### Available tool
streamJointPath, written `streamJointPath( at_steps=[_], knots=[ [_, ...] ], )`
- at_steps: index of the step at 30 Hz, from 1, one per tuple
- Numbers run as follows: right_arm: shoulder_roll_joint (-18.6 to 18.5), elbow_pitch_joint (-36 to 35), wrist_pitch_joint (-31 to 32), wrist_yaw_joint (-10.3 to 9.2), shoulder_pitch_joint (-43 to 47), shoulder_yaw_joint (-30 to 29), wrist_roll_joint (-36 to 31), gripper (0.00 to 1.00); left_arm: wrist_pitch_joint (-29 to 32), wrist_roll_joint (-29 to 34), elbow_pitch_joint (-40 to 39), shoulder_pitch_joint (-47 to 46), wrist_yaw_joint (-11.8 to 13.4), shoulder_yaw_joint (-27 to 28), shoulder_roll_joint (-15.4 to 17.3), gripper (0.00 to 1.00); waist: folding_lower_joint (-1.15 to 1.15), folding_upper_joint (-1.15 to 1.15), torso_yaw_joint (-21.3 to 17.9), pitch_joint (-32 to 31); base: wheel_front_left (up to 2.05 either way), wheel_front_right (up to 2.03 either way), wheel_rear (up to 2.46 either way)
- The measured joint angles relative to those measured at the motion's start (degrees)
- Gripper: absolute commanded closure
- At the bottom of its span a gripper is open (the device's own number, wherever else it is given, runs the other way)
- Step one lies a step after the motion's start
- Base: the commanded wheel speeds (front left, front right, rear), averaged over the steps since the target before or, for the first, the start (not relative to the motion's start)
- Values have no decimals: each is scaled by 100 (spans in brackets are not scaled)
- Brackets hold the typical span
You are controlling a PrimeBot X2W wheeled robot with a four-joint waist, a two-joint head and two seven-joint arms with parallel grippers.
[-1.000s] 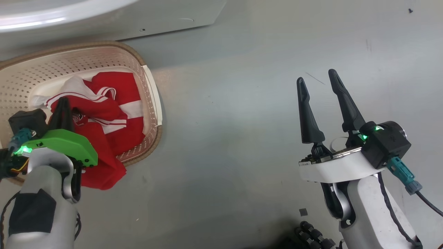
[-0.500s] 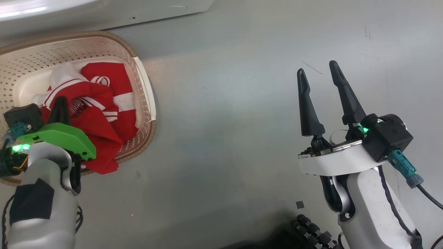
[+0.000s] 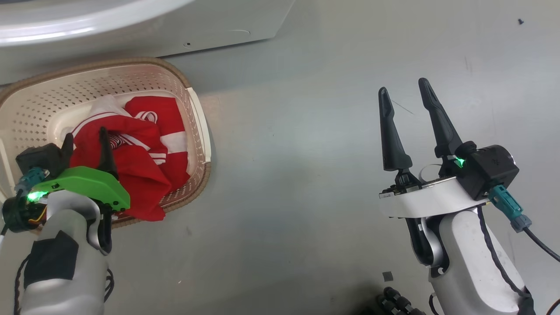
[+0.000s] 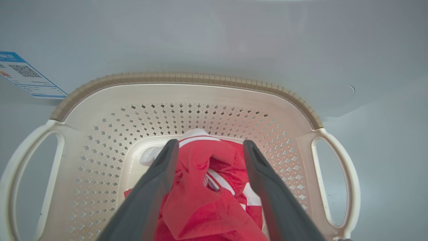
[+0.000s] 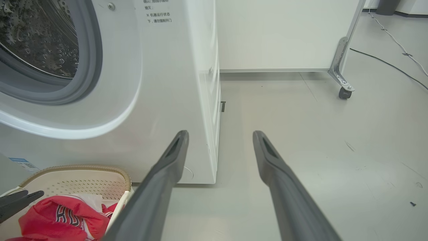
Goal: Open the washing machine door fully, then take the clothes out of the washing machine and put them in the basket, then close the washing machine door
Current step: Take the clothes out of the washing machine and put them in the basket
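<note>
Two hands, both with fingers spread wide and neither gripping anything. The left hand (image 3: 86,134) hangs over the basket (image 3: 131,61), its fingers on either side of the red-and-white clothes (image 3: 135,166). The right hand (image 3: 403,86) stands empty above bare floor (image 3: 284,175). The clothes lie in the basket, which sits on the floor just in front of the washing machine (image 5: 167,67).

The likeliest trouble is a snag. In the left wrist view a fold of cloth bulges up between the fingers, so pulling the arm away carelessly could catch the fabric and drag it out. One red flap also hangs over the near rim of the basket. A tug there might pull more cloth over the rim, or slide what looks like a light basket.

I cannot tell where the door stands, so I cannot judge whether its swing would clear the basket.

The left hand is hemmed in, with basket walls and handles to either side and the front of the machine just past the far rim. Its free way looks to be up and back. To the right of the machine's corner the floor is wide open, and a wheeled panel (image 5: 344,90) and a cable (image 5: 384,60) sit well apart from either hand.
</note>
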Motion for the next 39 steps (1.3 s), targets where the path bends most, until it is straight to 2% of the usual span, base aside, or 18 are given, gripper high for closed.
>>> streamJointPath(
  at_steps=[9, 16, 28, 39],
  knots=[
    [-1, 246, 0, 8, 2, -176, -215, 0, -69, 272, -324, 12, -94, -160, -110, 0, 0, 0, 195, -508, 0, 0, 0],
    [-22, 432, 0, 65, 91, -326, -302, 0, -68, 428, -1583, 88, -92, -7, -179, 0, 0, 0, 405, -1003, 0, 0, 0],
    [-75, 617, 0, 108, 472, -550, -346, 0, -69, 709, -2813, 989, -91, -3, -274, 0, 0, 0, 780, -1952, 0, 0, 0],
    [-65, 676, 0, 108, 1056, -679, -347, 0, -69, 777, -3281, 2131, -58, -201, -299, 0, -1, 0, 1065, -2864, 0, 0, 0]
  ],
)
